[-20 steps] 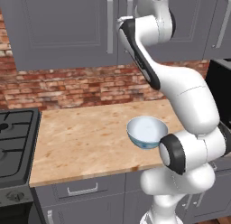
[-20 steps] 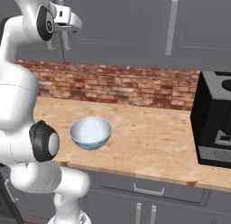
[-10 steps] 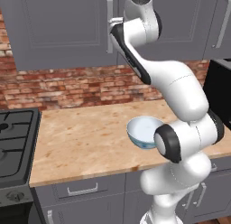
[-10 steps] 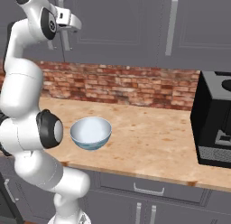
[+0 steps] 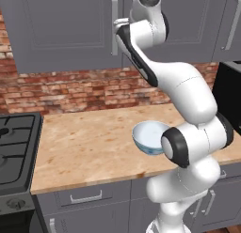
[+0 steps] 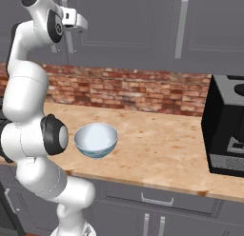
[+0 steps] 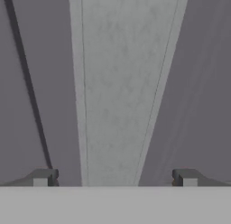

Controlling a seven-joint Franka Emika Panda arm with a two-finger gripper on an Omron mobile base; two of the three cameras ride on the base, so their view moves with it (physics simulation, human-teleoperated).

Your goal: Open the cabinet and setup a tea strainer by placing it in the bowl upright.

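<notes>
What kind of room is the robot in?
It looks like a kitchen: a stove beside a wooden counter, grey cabinets over a brick wall, and a bowl.

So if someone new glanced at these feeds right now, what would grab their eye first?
Probably the white arm reaching high, its open gripper straddling the vertical silver bar handle of the closed grey wall cabinet. Next, the white bowl sitting alone on the wooden counter below, in front of the brick backsplash. A black appliance stands at the counter's right end.
</notes>
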